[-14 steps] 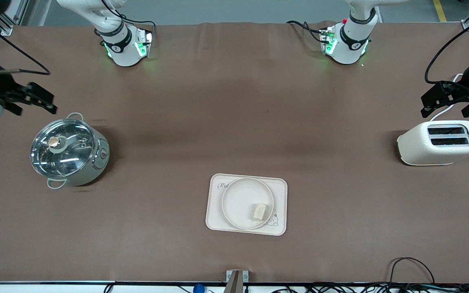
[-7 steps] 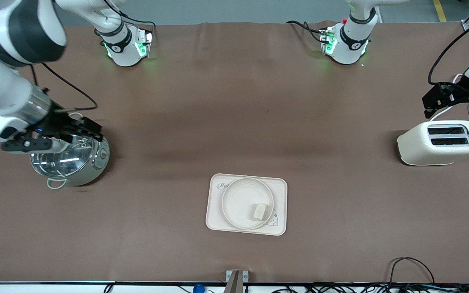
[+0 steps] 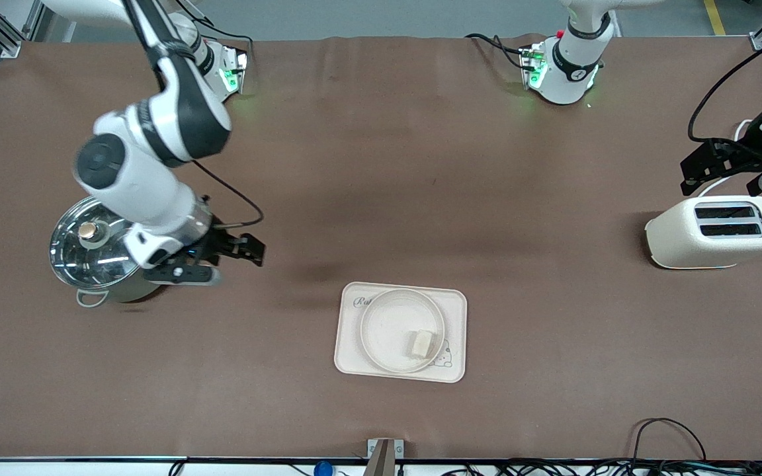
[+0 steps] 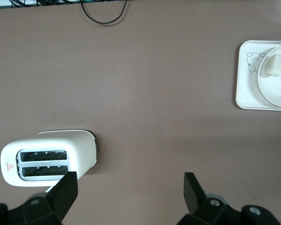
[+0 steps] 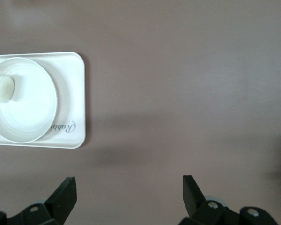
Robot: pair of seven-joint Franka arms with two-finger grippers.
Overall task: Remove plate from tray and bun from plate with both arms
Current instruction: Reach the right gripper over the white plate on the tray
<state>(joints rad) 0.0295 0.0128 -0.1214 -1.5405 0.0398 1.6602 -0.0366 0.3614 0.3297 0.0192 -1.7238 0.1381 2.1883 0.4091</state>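
We see the plate (image 3: 402,329) sitting on the rectangular cream tray (image 3: 349,357), which lies on the brown counter (image 3: 381,198) toward the edge nearest the front camera. The bun (image 3: 422,342) rests inside the plate, close to the part of its rim nearest the front camera and on the side toward the left arm's end of the counter.

The right claw (image 3: 242,250) hangs over bare counter just beside the steel pot with its glass lid (image 3: 100,248), with its fingers spread apart and nothing between them. From this claw the tray lies toward the middle of the counter, apart from it. In the right wrist view we find both black fingers (image 5: 65,192) standing wide over the empty brown surface, with the tray, plate (image 5: 25,110) and bun (image 5: 1,88) off at the frame's edge.

The left claw (image 3: 702,168) hangs at the left arm's end of the counter, above the counter just beside the white toaster (image 3: 715,231). Its fingers are also spread apart and hold nothing. In the left wrist view we see the toaster (image 4: 47,157) close by one finger (image 4: 65,192), while the tray (image 4: 246,79), plate (image 4: 276,89) and bun (image 4: 275,64) lie well apart from this claw.
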